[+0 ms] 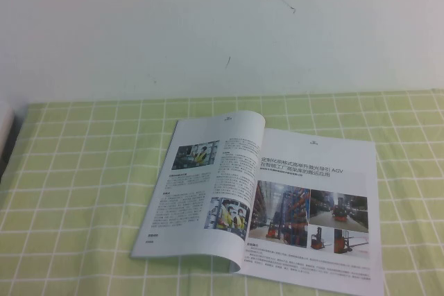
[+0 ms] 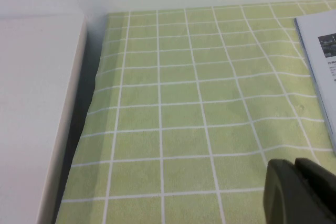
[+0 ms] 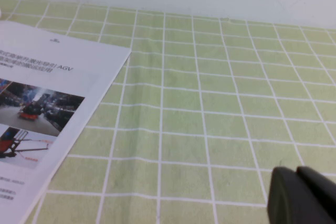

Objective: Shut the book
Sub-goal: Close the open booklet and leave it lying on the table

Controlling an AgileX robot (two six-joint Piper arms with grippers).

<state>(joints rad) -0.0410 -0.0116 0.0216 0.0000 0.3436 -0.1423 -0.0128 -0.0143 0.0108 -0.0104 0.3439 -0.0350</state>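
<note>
An open book (image 1: 267, 202) with printed text and photos lies flat on the green checked cloth, right of the table's middle in the high view. Its left page bulges up near the spine. Neither arm shows in the high view. In the left wrist view my left gripper (image 2: 295, 167) hangs shut over bare cloth, with the book's left page edge (image 2: 320, 61) off to one side. My right gripper (image 3: 296, 172) is also shut above bare cloth, and the book's right page (image 3: 47, 103) lies apart from it.
A green cloth with a white grid (image 1: 83, 171) covers the table up to a white wall (image 1: 208, 25). A white board or box (image 2: 31, 114) sits at the table's left edge, its corner visible (image 1: 4, 126).
</note>
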